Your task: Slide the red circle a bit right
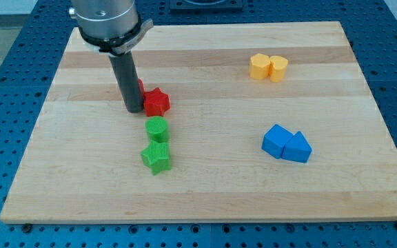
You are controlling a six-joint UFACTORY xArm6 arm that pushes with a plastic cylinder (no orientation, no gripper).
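My tip (134, 110) rests on the wooden board (205, 186) at the view's upper left. A red block, apparently the red circle (140, 87), shows only as a sliver at the rod's right side; the rod hides most of it. A red star (157, 102) lies just right of the tip, touching or nearly touching the rod and that red sliver. A green circle (156, 128) sits just below the red star, down and right of the tip. A green star (156, 157) lies below the green circle.
Two yellow blocks (268, 67) sit side by side at the view's upper right. A blue block (277, 140) and a blue triangle (297, 148) touch each other at the right middle. The board's edges border a blue perforated table (5, 110).
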